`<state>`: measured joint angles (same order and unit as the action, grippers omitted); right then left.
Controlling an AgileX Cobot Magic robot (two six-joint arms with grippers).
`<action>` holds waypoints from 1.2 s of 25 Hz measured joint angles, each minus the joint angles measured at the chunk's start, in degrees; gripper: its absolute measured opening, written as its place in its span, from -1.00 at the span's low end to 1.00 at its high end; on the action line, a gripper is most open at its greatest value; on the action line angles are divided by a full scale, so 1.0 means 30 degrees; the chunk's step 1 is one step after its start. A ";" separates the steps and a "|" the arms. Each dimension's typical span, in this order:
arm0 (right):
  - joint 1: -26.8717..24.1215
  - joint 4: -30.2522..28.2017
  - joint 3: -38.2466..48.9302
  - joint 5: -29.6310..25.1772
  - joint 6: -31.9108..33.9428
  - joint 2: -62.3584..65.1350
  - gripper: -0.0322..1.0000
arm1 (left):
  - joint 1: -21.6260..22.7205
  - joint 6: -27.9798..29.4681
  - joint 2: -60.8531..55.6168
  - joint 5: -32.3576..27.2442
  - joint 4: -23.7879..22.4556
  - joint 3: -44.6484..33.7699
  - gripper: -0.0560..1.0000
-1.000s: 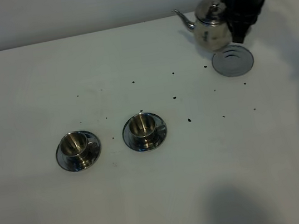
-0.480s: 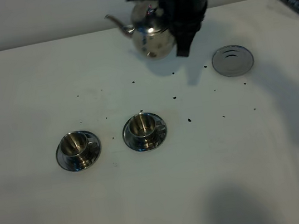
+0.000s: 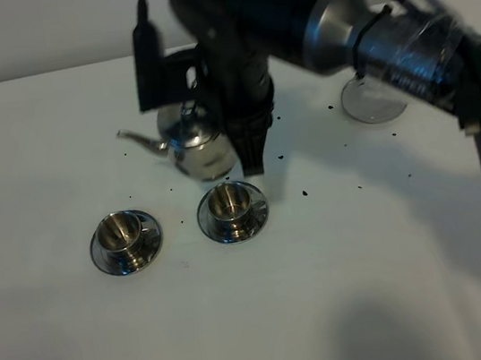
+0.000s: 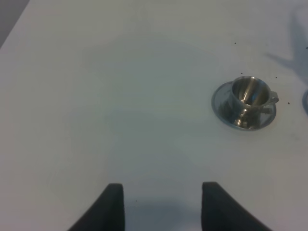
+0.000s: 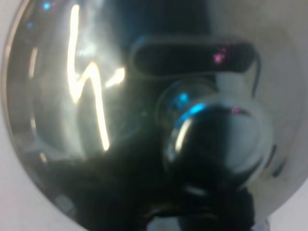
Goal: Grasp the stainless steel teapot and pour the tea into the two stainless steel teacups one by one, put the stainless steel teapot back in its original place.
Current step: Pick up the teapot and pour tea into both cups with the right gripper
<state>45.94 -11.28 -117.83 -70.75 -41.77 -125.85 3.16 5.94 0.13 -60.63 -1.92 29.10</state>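
a plain white table (image 3: 76,349) fills the overhead view. from the right of that view a thick black and silver right arm (image 3: 335,25), hung with cables, reaches across to the middle of the table. its black right gripper (image 3: 249,142) points downward. the jaws are closed on the handle side of a small, shiny, squat stainless steel teapot (image 3: 195,146) and hold it. the handle itself is hidden behind the fingers.

the black left gripper (image 4: 163,207) shows only in its own wrist camera. its two dark fingers (image 4: 113,209) stand well apart with nothing between them, over bare table.

the teapot is just behind the two cups and closest to the right-hand one. its thin curved spout points toward the left of the overhead view. we cannot tell how high it is off the table. in the right wrist camera its mirrored lid fills the view, blurred, with the round lid knob (image 5: 216,139) close to the lens.

a flat round shiny steel coaster disc (image 3: 373,106) lies well to the right, partly hidden behind the arm, with nothing on it.

near the front stand two small shiny steel cups with side handles, each on a round steel saucer. the left teacup (image 3: 123,232) and the right teacup (image 3: 228,202) are side by side and apart. both are upright.

small black specks (image 3: 304,193) are scattered on the table around the right teacup.
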 joint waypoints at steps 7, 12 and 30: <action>0.2314 -0.2519 0.0234 0.0055 0.0000 -0.0802 -0.59 | 0.0000 0.0000 0.0000 0.0000 0.0000 0.0000 -0.12; 0.3125 -0.3375 0.0278 0.0389 0.0000 -0.1421 -0.59 | 0.0000 0.0000 0.0000 0.0000 0.0000 0.0000 -0.12; 0.3413 -0.7711 0.0278 0.3590 -0.0214 -0.2648 -0.59 | 0.0000 0.0041 0.0000 0.0000 0.0000 0.0000 -0.12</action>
<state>56.18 -34.41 -116.99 -59.98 -42.41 -133.79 3.16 6.07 0.13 -60.63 -1.92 29.10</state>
